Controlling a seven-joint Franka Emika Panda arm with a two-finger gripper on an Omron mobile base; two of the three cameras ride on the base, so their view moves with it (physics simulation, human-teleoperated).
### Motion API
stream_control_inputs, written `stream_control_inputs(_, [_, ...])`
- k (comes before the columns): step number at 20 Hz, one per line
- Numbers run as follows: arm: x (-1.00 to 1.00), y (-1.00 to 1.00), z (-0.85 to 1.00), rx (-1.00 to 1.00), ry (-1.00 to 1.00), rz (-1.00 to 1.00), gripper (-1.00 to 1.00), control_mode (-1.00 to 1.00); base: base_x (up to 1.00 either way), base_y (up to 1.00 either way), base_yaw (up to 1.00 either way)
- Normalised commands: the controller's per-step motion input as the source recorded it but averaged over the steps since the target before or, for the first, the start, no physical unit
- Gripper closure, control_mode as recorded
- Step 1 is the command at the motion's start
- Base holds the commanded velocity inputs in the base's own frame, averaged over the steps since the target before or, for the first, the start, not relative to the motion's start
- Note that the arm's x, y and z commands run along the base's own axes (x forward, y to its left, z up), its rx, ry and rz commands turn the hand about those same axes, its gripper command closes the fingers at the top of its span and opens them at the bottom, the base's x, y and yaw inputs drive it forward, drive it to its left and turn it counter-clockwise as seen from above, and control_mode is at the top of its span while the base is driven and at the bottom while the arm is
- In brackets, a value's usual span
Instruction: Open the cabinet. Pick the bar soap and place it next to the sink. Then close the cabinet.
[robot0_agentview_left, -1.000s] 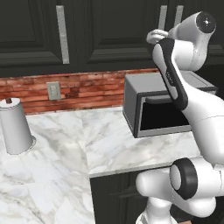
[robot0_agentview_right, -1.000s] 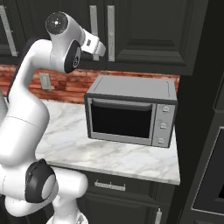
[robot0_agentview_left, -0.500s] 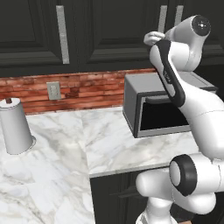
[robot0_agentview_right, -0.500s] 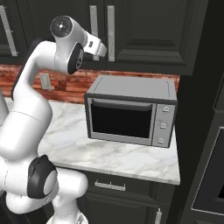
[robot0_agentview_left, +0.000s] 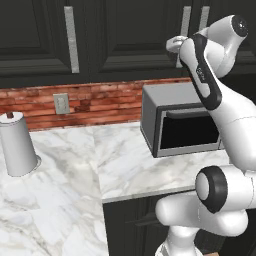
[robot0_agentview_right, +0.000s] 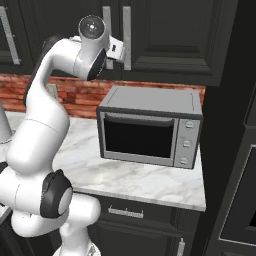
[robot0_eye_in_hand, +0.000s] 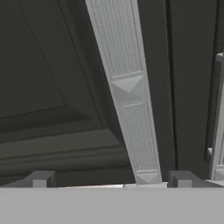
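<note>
The cabinet (robot0_agentview_left: 130, 35) is a black wall cabinet with a raised-panel door, and the door is closed. Its long brushed-silver handle (robot0_eye_in_hand: 131, 100) runs up the hand view, close in front of the hand. My gripper (robot0_eye_in_hand: 111, 180) is open, and the handle's lower end sits between its two fingertips (robot0_eye_in_hand: 41, 178) without touching them. From the base views the gripper (robot0_agentview_left: 174, 45) (robot0_agentview_right: 120, 50) is raised against the cabinet front, beside the handle (robot0_agentview_left: 186, 20). The bar soap and the sink are out of view.
A grey microwave (robot0_agentview_left: 175, 125) (robot0_agentview_right: 150, 127) stands on the marble counter (robot0_agentview_left: 120, 165) below the gripper. A paper towel roll (robot0_agentview_left: 17, 145) stands at the left. The neighbouring door's handle (robot0_eye_in_hand: 218, 113) (robot0_agentview_right: 126, 37) is close on the right. A brick backsplash with an outlet (robot0_agentview_left: 61, 103) runs behind.
The arm's upper part has swung a little to the right and the hand has edged closer to the handle. The jaws have stayed open.
</note>
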Motion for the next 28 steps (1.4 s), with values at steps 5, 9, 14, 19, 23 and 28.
stream_control_inputs(5, [-0.01,-0.20,0.00,0.00,-0.09,0.08,-1.00,-1.00,0.00,0.00,0.00])
stream_control_inputs(9, [-0.05,-0.07,0.00,0.00,-0.17,0.00,-1.00,-1.00,0.00,0.00,0.00])
stream_control_inputs(14, [0.00,0.00,-0.11,-0.01,-0.11,0.00,-1.00,-1.00,0.00,0.00,0.00])
stream_control_inputs(19, [0.03,0.07,-0.09,-0.05,-0.03,0.00,-1.00,-1.00,0.00,0.00,0.00])
stream_control_inputs(23, [0.32,0.25,0.00,-0.09,0.00,-0.01,-1.00,-1.00,0.00,0.00,0.00])
stream_control_inputs(28, [0.38,0.18,-0.01,-0.08,0.00,-0.01,-1.00,-1.00,0.00,0.00,0.00])
